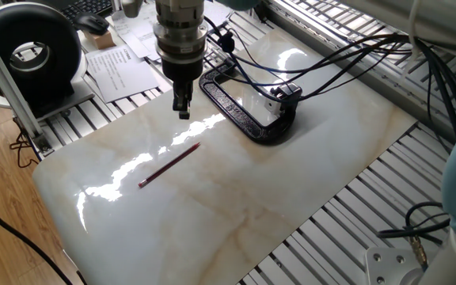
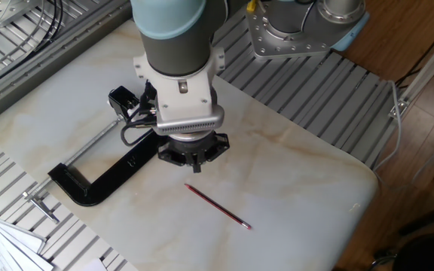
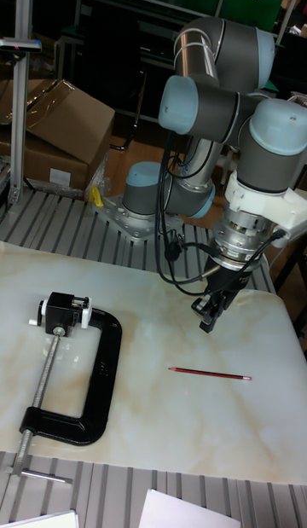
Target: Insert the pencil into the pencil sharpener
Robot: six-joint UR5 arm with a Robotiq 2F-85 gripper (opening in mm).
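One thin, straight dark-red pencil (image 3: 209,374) with a dark tip lies flat on the pale marbled table (image 3: 153,323), alone and untouched. Just above and beyond it hangs the black two-finger pincer (image 3: 210,313), empty, its fingers close together. Well to the left, the small black-and-white pencil sharpener (image 3: 65,311) sits gripped in the large black C-shaped clamp (image 3: 94,383).

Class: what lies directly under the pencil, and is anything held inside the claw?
Under the pencil lies only the bare marble tabletop. The claw hangs above the tabletop, apart from the pencil, and looks empty; no view shows its jaw gap clearly.
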